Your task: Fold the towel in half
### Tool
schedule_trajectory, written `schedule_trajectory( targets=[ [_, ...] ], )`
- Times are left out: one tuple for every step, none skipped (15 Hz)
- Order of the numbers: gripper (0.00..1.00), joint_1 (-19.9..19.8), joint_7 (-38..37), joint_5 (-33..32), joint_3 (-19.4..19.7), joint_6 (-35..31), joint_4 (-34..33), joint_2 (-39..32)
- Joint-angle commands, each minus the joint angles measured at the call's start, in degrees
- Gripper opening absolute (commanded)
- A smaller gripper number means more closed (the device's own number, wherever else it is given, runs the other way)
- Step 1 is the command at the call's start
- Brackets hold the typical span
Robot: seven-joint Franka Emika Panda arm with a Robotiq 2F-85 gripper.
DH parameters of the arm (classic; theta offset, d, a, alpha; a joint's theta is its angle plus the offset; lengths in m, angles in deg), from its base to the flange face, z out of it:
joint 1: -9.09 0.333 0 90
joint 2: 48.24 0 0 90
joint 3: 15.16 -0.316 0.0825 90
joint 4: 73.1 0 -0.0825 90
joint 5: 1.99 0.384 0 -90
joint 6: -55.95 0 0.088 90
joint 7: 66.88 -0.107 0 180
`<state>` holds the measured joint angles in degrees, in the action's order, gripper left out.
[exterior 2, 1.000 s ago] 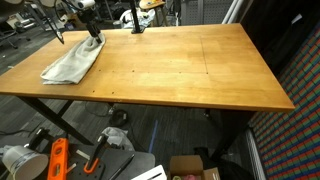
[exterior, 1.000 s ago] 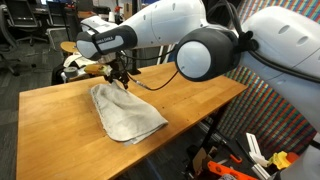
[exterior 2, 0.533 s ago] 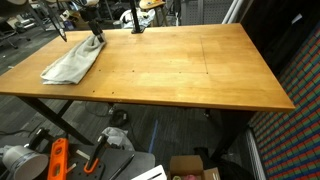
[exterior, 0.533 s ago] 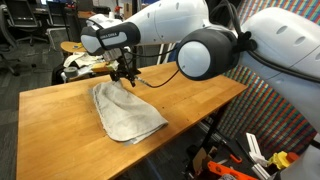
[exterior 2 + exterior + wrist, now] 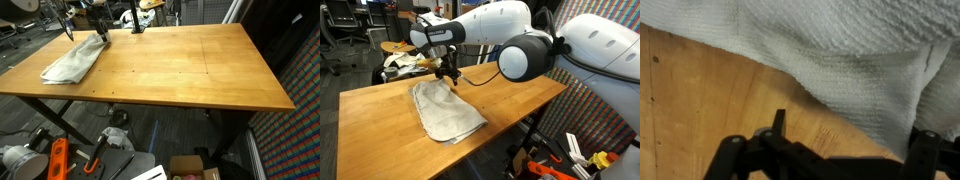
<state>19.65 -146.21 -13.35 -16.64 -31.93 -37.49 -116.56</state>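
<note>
The towel [image 5: 445, 112] lies on the wooden table [image 5: 520, 95] as a pale, crumpled, elongated shape. In an exterior view the towel [image 5: 72, 60] sits near the table's far left corner. My gripper [image 5: 448, 73] hangs just above the towel's far end, also in an exterior view [image 5: 100, 31], open and holding nothing. In the wrist view the towel [image 5: 840, 55] fills the top over bare wood [image 5: 710, 100]. My gripper [image 5: 853, 142] comes in from below with a wide gap between its dark fingers [image 5: 778, 122].
A white-and-dark cloth bundle [image 5: 396, 66] and office chairs stand behind the table. Under the table's front edge lie an orange tool [image 5: 57, 160] and a cardboard box [image 5: 190, 168]. The table [image 5: 190, 65] stretches bare to the right of the towel.
My gripper has shifted slightly sideways over the towel's far end and risen a little. It stays open. The towel has not visibly moved.
</note>
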Motion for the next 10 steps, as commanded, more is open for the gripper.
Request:
schedule_trajectory(
  targets=[
    [1.0,-1.6,-2.8,2.0,0.0,1.8,-6.0,-3.0],
    [1.0,-2.0,-3.0,2.2,0.0,2.0,-6.2,-3.2],
    [1.0,-2.3,-3.2,2.2,0.1,2.0,-6.3,-3.3],
    [1.0,-2.6,-3.5,2.3,0.1,1.9,-6.5,-3.4],
    [1.0,-2.8,-4.0,2.3,0.2,1.7,-6.7,-3.5],
    [1.0,-3.0,-4.5,2.3,0.3,1.6,-6.9,-3.6],
    [1.0,-3.2,-5.0,2.3,0.3,1.6,-7.0,-3.6],
    [1.0,-3.4,-5.5,2.3,0.3,1.4,-7.2,-3.7],
    [1.0,-3.7,-6.2,2.3,0.3,1.3,-7.4,-3.7],
    [1.0,-3.8,-6.8,2.3,0.3,1.2,-7.5,-3.7]
  ],
)
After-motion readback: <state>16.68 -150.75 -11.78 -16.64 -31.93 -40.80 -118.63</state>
